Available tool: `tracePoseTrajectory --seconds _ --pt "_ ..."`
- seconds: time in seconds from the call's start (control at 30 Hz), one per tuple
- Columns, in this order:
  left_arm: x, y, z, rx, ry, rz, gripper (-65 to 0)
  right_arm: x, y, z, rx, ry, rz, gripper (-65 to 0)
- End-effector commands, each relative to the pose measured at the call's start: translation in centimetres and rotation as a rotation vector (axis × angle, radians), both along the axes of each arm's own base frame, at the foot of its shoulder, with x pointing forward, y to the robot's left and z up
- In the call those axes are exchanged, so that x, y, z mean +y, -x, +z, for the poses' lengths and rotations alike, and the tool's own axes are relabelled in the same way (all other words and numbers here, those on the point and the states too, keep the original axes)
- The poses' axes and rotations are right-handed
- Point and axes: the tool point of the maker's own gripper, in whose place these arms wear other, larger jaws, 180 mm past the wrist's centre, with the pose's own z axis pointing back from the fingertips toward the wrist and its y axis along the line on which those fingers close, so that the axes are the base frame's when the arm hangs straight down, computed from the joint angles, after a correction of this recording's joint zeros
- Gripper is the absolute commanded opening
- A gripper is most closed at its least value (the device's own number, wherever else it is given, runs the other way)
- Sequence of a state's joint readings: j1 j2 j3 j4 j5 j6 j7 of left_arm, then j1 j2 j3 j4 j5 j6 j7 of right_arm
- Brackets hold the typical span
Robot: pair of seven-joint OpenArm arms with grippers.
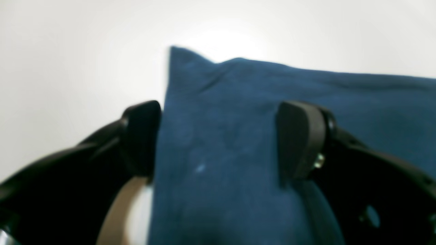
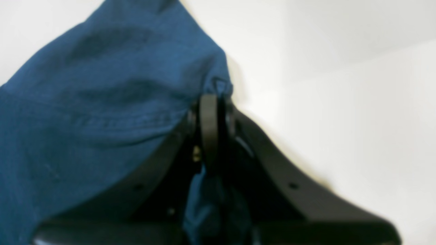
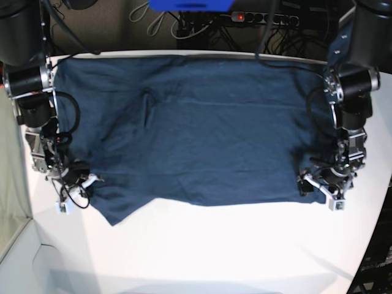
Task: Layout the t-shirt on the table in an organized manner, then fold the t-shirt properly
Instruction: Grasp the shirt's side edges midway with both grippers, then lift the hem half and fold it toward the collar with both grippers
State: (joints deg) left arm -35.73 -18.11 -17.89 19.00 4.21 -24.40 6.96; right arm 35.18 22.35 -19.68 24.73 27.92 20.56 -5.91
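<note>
T-shirt (image 3: 190,128) covers white table (image 3: 233,245); left tool (image 1: 218,143) apart, right tool (image 2: 213,136) clamped on fabric.

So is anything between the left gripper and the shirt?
Nothing visible. The left gripper is open, its fingers straddling a corner of the shirt on the table. The right gripper is shut on the shirt.

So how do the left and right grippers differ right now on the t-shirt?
The left gripper is open, its jaws wide apart with a corner of the t-shirt between them; the right gripper is shut, pinching a fold of cloth. In the base view the left works at the near corner on that view's right, the right at the near corner on its left. Both sit low at the shirt's near edge on the table.
</note>
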Motion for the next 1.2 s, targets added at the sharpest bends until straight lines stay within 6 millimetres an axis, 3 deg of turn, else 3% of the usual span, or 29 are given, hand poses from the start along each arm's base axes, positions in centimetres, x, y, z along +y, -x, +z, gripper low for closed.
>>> tracePoseTrajectory --seconds 0.0,0.13,0.3,0.33,0.57,0.73,0.83,0.9,1.17 --pt "-0.3 0.3 -0.4 0.042 0.009 -0.016 -14.5 -0.2 1.2 -1.3 0.084 0.029 0.020 -65.0" --pt "-0.8 0.6 -0.9 0.050 0.013 -0.022 -28.4 -0.2 1.2 -1.3 0.084 0.029 0.020 -65.0" --pt "-0.5 1.5 -1.7 0.070 0.010 -0.017 -61.4 -0.3 1.2 -1.3 0.084 0.030 0.019 -65.0" --pt "-0.4 1.6 -1.8 0.073 0.009 -0.016 -65.0 -0.3 1.2 -1.3 0.084 0.030 0.019 -65.0" --pt "-0.5 1.0 -1.0 0.055 0.014 -0.026 -64.9 -0.2 0.3 -0.3 0.057 0.020 0.016 -65.0" --pt "-0.7 -0.9 1.6 0.001 -0.019 -0.045 -64.9 0.7 -2.0 3.2 -0.046 0.000 0.037 -65.0" --pt "-0.6 -0.3 1.9 0.029 -0.054 -0.062 -64.9 0.1 -2.2 4.5 -0.085 -0.030 0.005 -65.0" --pt "-1.9 -0.5 2.4 0.013 -0.058 -0.083 -64.9 -0.8 -2.4 5.5 -0.102 -0.031 -0.012 -65.0" --pt "-3.0 0.4 5.6 -0.063 -0.106 -0.115 -64.9 -1.5 -1.5 6.8 -0.162 -0.052 -0.036 -65.0"
